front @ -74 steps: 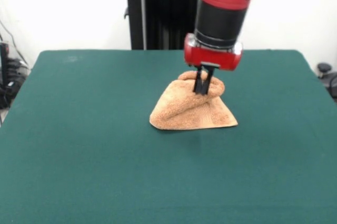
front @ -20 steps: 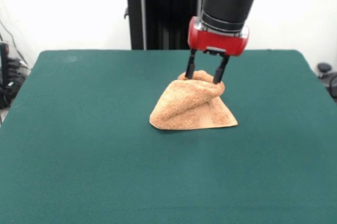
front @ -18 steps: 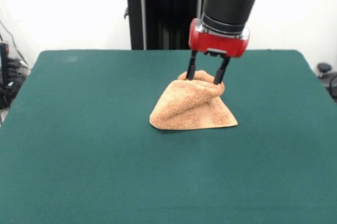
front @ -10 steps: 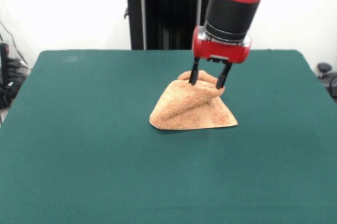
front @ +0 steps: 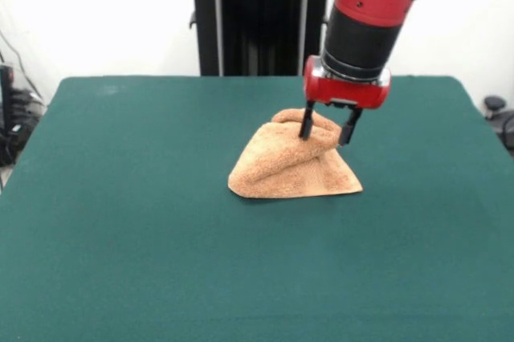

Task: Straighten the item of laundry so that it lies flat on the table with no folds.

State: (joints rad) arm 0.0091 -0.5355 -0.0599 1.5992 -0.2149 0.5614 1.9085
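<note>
A dark green table fills most of the front view, seen from across its width. Near the middle, a little toward the far edge and slightly right of centre, an orange-tan terry-cloth towel sits bunched into a rough wedge: its base lies flat against the felt with a straight hem along the near side, and the cloth rises into a rolled, folded hump at its upper right. A red and black robot arm comes down from above at a slight tilt, ending in a red wrist block. Below it hangs the gripper, with two thin black fingers spread apart. One finger hovers over the towel's hump; the other hangs just past the hump's right edge, so the fingers straddle the raised fold without closing on it. Behind the table stands a black pedestal against a white wall.
</note>
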